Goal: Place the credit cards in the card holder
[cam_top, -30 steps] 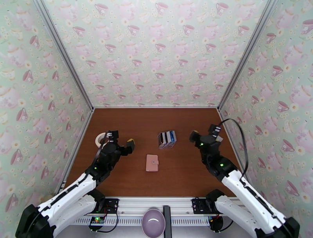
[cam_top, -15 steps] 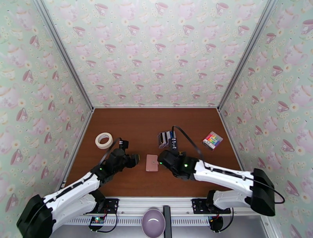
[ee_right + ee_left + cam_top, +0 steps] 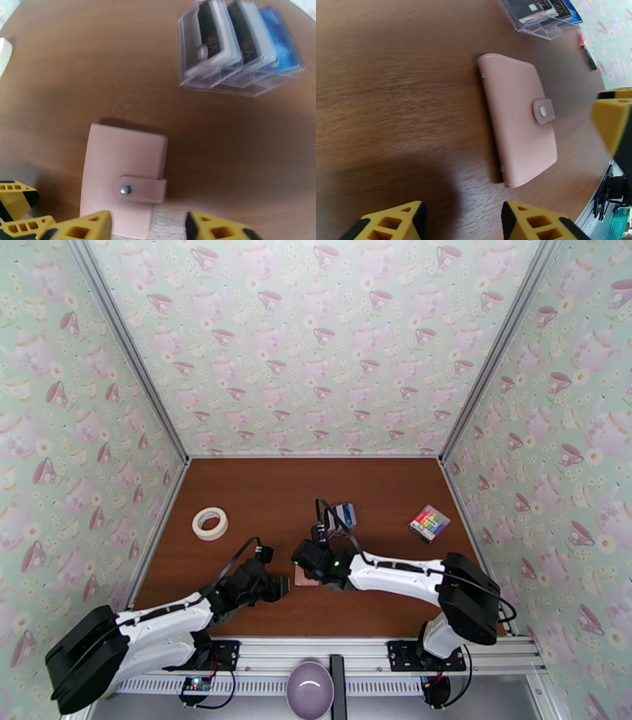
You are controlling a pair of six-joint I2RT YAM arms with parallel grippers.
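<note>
Bowl [image 3: 310, 690] first: pale purple, parked on the rail between the two arm bases, with its near edge hard to make out. Past that, both arms reach in low toward the middle of the brown table [image 3: 261, 485].

The left gripper [image 3: 278, 587] has its yellow fingers [image 3: 395, 221] spread apart, with nothing but bare wood in the gap. It's just short of the card holder [image 3: 517, 118], not touching it. The card holder lies flat and closed with the snap tab done up, right between the two grippers. From above it's mostly hidden under the right arm, so you only get a pink sliver.

The right gripper [image 3: 148, 229] is spread too, hanging over one end of the card holder. One finger overlaps the pink cover, and I honestly can't tell if it touches. Nothing is pinched.

Further back, the credit cards [image 3: 245, 35] stand upright in a clear stand [image 3: 237, 85]. They look black, whitish and blue, but it's all pretty blurry, and a cable crosses them in the top view. A thin strip shows beyond, pink and black, the edge of the rainbow block. The tape roll [image 3: 210, 523] sits off to the left and the rainbow block [image 3: 429, 523] off to the right.
</note>
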